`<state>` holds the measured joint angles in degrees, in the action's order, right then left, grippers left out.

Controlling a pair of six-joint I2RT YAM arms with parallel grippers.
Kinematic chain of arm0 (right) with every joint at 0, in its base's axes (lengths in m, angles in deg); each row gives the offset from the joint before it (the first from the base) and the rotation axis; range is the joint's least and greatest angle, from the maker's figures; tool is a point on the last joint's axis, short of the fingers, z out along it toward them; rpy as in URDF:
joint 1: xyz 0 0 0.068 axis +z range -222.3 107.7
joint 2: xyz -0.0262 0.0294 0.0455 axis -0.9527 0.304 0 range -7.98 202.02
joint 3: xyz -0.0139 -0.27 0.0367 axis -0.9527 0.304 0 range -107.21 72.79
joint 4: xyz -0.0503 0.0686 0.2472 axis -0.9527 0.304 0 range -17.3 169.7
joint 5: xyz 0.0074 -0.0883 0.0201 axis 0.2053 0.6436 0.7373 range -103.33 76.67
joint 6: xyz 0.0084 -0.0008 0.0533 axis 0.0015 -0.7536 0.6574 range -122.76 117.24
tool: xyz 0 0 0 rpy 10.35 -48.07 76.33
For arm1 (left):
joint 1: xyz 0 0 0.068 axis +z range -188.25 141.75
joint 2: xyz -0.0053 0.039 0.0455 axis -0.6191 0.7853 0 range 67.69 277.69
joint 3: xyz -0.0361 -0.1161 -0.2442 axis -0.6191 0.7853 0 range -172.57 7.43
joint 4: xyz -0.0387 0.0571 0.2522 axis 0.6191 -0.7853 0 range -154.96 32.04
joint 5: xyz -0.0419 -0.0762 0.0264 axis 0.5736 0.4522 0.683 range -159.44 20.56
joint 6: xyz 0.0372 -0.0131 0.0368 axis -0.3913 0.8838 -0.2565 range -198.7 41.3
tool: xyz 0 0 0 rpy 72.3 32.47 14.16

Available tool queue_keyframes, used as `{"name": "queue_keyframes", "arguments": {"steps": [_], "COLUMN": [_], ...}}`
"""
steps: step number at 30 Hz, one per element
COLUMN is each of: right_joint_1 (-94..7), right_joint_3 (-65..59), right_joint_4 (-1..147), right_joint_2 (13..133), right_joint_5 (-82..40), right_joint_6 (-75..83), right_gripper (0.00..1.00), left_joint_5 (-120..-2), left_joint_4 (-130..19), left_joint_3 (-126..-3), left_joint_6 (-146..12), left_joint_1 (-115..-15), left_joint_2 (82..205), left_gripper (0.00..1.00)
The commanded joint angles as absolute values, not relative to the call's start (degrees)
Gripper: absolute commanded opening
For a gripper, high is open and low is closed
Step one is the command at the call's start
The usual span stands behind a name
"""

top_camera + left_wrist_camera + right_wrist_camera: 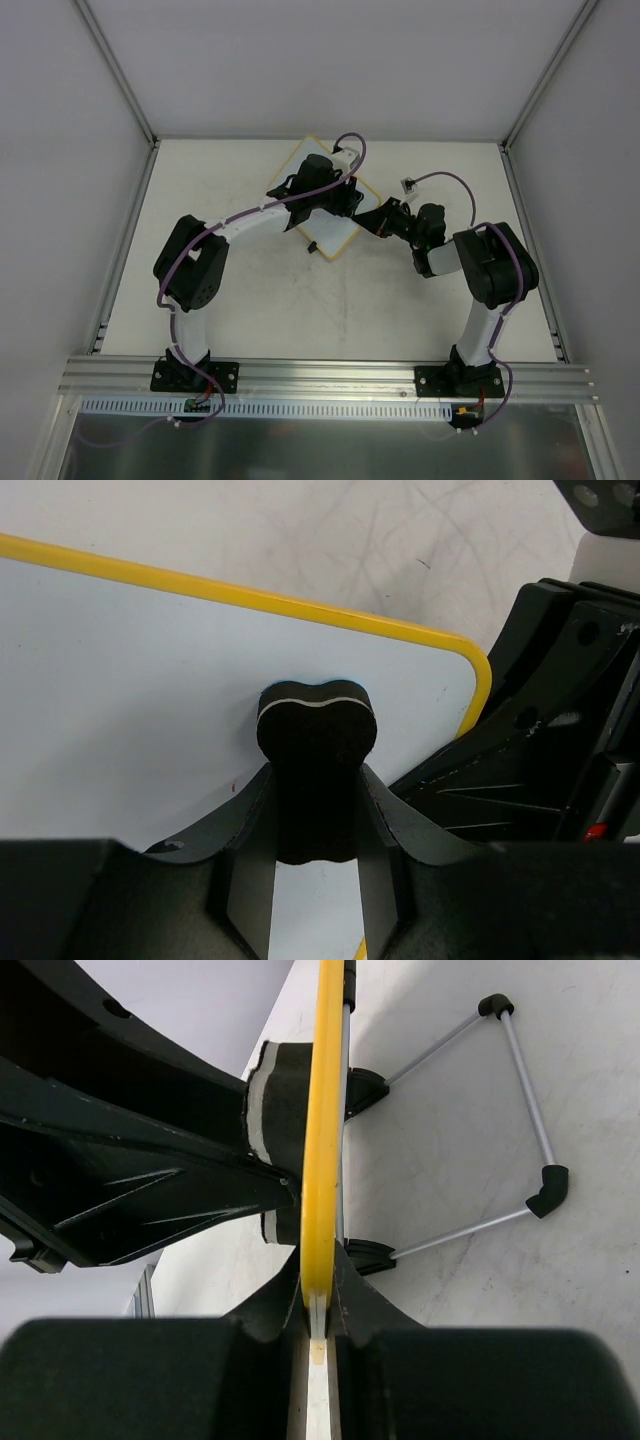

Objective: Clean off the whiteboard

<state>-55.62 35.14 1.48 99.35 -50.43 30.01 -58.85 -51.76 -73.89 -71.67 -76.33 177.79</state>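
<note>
STEP wiping, by my judgement | small white yellow-rimmed whiteboard [338, 230] at 12 o'clock on pale tabletop [250, 300] | left gripper [318, 780] clamped on black foam eraser [316, 725], pressed to board | right gripper [320, 1280] pinching board's rim | NEXT likely sweep toward 9 o'clock, steady pressure

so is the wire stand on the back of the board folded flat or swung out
Swung out: in the right wrist view the wire stand angles away from the back of the whiteboard, hinged at two black clips.
</note>
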Motion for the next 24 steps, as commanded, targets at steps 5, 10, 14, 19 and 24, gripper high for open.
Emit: {"name": "queue_keyframes", "arguments": {"steps": [5,10,14,19,24], "right_joint_1": [-53.41,-53.41,-53.41,-53.32,-53.41], "right_joint_3": [32.53,32.53,32.71,32.71,32.62], "right_joint_4": [-15.11,-15.11,-15.02,-15.02,-15.11], "right_joint_2": [98.37,98.10,97.93,97.93,97.93], "right_joint_5": [-57.97,-57.97,-57.89,-57.97,-57.97], "right_joint_6": [29.93,29.93,30.02,30.02,30.11], "right_gripper": [0.00,0.00,0.00,0.00,0.00], "left_joint_5": [-53.96,-60.99,-60.30,-58.80,-63.81], "left_joint_4": [-51.54,-52.77,-54.00,-55.15,-56.99], "left_joint_3": [-71.14,-71.93,-73.16,-73.87,-74.48], "left_joint_6": [-71.04,-73.68,-72.46,-70.61,-72.90], "left_joint_1": [-78.06,-77.10,-70.53,-61.90,-58.56], "left_joint_2": [176.41,178.25,179.74,180.63,180.71], "left_gripper": [0.00,0.00,0.00,0.00,0.00]}}
